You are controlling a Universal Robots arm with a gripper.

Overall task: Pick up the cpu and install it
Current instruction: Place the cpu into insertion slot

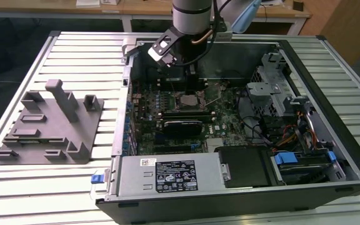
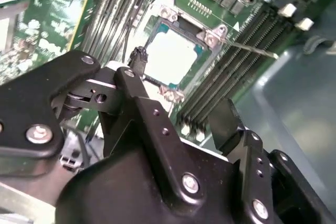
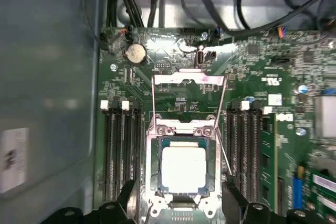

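Note:
The cpu (image 3: 182, 169), a silvery-white square with a thin green rim, lies flat in the socket (image 3: 157, 129) on the motherboard inside the open computer case. It also shows in the second wrist view (image 2: 170, 56) and the exterior view (image 1: 189, 100). My gripper (image 3: 179, 190) hangs just above it and is open. Its black fingers (image 3: 231, 195) stand on either side of the socket with nothing between them. The second wrist view has the gripper (image 2: 181, 85) apart from the chip. The socket's metal load plate (image 3: 188, 81) is swung open.
Memory slots (image 3: 122, 150) flank the socket, and a thin lever wire (image 2: 252, 51) sticks out beside it. The case wall (image 1: 339, 117), drive cage (image 1: 271, 89), cables and power supply (image 1: 167, 176) crowd around. A grey fixture block (image 1: 48, 124) sits on the slatted table at the exterior view's left.

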